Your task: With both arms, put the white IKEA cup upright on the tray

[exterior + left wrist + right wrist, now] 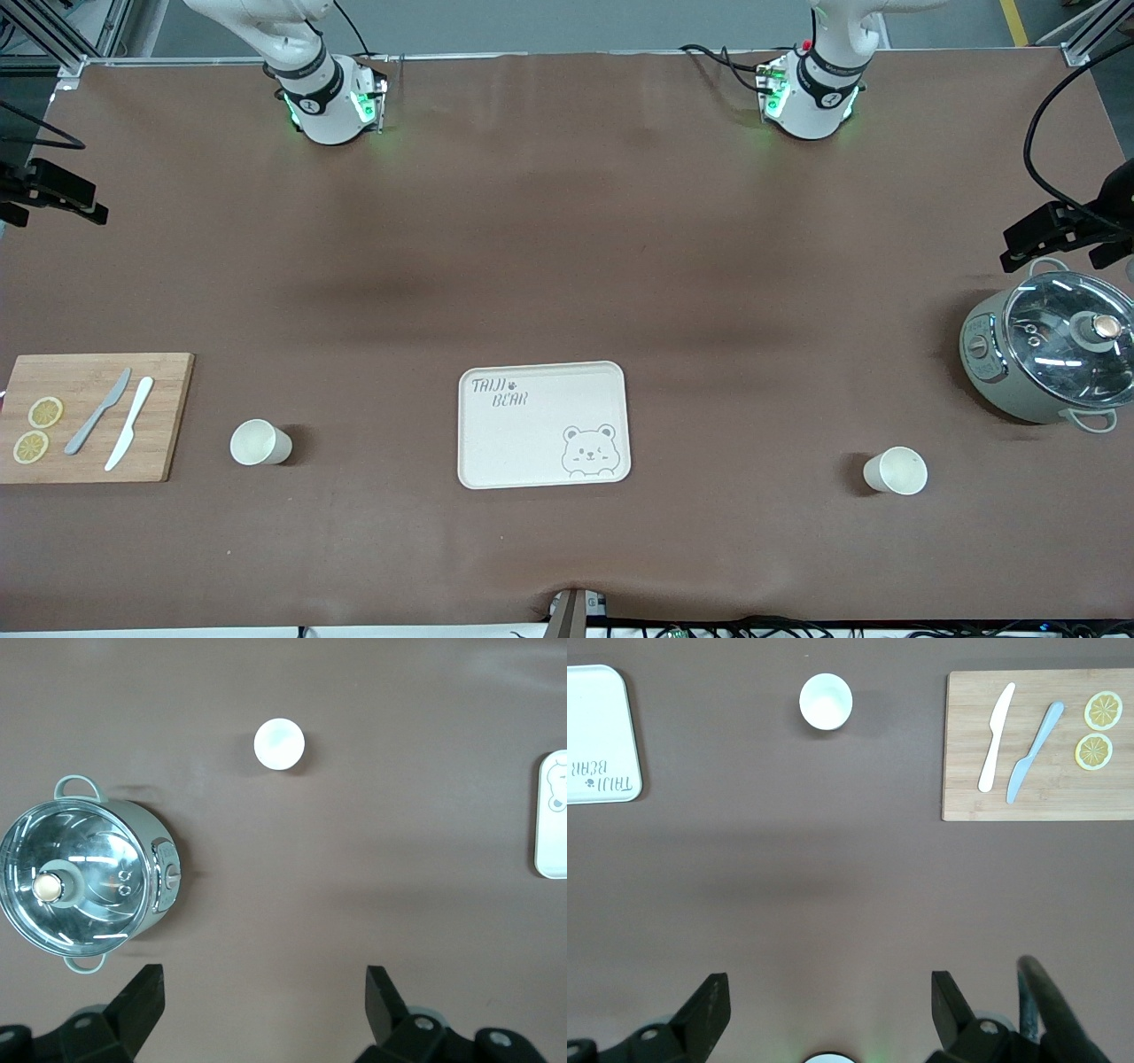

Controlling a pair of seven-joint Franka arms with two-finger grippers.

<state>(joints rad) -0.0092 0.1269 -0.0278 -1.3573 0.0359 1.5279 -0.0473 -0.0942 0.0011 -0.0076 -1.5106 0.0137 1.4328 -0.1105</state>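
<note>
The cream tray [542, 425] printed "TAIJI BEAR" lies near the table's middle. One white cup [260, 442] stands upright beside it toward the right arm's end, and another white cup [896, 470] stands upright toward the left arm's end. My left gripper [264, 1010] is open and empty, high over bare table; its wrist view shows a cup [279, 743] and the tray's edge [554, 815]. My right gripper [831, 1014] is open and empty, also high; its wrist view shows the other cup [826, 701] and the tray [598, 735]. Both grippers show in the front view.
A wooden cutting board [93, 416] with two knives and two lemon slices lies at the right arm's end. A grey pot with a glass lid [1050, 354] stands at the left arm's end. The arm bases [328, 97] [811, 93] stand along the table's edge farthest from the front camera.
</note>
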